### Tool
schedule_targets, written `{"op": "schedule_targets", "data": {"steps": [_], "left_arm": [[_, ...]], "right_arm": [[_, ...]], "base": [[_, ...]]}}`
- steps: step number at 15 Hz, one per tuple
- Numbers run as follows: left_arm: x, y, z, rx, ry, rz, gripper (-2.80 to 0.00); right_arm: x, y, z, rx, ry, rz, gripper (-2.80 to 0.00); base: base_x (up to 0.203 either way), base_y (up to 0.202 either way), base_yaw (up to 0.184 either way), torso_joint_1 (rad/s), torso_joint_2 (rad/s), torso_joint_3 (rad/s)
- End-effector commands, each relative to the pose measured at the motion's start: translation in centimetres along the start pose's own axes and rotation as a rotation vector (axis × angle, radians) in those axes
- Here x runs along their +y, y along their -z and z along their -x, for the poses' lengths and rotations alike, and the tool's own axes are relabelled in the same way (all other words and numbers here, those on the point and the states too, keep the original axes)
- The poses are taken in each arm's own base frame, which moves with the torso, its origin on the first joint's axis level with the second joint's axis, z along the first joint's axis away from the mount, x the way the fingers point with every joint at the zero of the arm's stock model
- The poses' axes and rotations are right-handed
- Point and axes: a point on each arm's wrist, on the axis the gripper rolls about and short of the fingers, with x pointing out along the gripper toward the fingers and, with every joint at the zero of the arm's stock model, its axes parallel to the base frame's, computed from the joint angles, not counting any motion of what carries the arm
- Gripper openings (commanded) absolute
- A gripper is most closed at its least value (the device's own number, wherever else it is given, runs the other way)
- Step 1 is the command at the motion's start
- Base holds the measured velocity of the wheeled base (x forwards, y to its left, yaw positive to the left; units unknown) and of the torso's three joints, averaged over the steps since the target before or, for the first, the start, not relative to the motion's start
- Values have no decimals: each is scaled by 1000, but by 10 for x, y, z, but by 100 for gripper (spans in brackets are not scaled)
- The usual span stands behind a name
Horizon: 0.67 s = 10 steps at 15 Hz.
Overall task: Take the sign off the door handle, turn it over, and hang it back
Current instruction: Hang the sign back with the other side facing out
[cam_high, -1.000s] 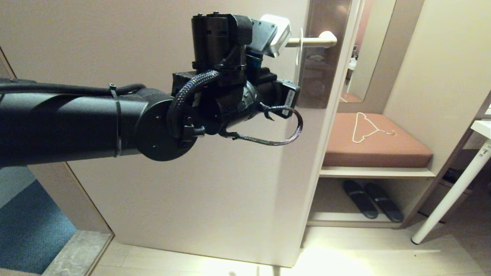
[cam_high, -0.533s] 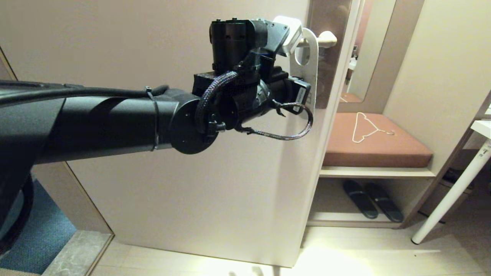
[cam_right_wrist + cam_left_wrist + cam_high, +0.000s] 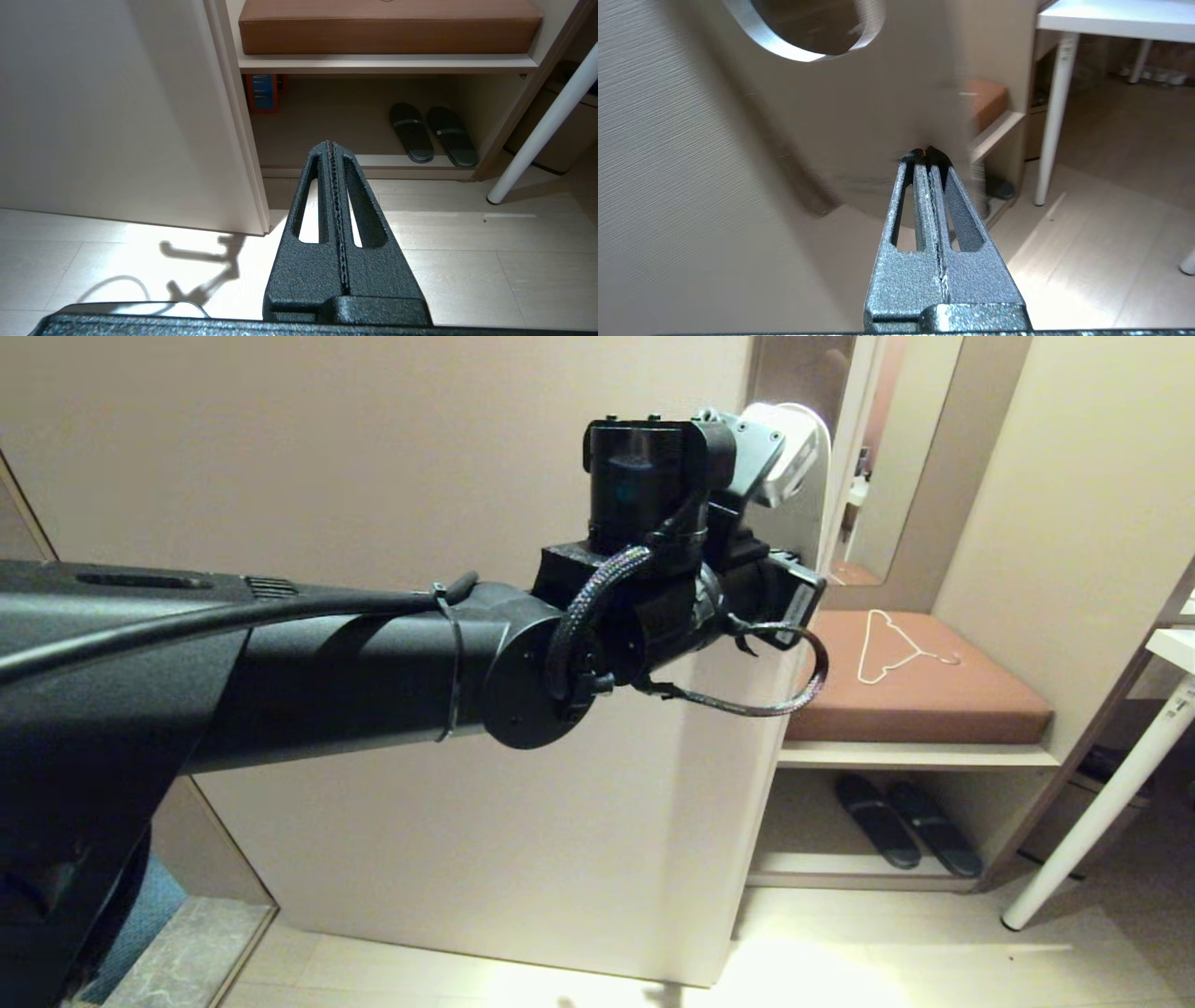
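The left gripper [image 3: 926,156], jaws pressed together on the sign [image 3: 808,116], holds it up by the door's edge. The card looks thin, light and stiff but bendable, so it is best pinched on its flat lower body, clear of the oval hole. The door handle is hidden. The right gripper [image 3: 331,145], jaws pressed together and empty, hangs parked over the floor [image 3: 467,261].

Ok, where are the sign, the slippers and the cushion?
sign [image 3: 775,44], left wrist view, rim of its hole
slippers [image 3: 407,124], right wrist view, one slipper's strap
cushion [image 3: 920,705], head view, top face
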Motion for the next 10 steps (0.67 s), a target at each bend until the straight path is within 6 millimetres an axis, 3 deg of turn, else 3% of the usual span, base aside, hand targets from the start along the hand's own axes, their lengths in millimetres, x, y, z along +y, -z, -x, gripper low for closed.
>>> {"op": "schedule_targets", "data": {"steps": [1, 5, 10], "left_arm": [[-3, 3, -5, -2, 3, -1, -280], [-3, -2, -17, -50, 14, 1, -280], [-4, -1, -18, -53, 35, -8, -280]], "right_arm": [[0, 0, 0, 1, 0, -1, -280], [0, 0, 0, 1, 0, -1, -280], [0, 0, 0, 3, 0, -1, -280]], "base": [[0, 0, 0, 0, 0, 0], [0, 0, 0, 0, 0, 0], [0, 0, 0, 0, 0, 0]]}}
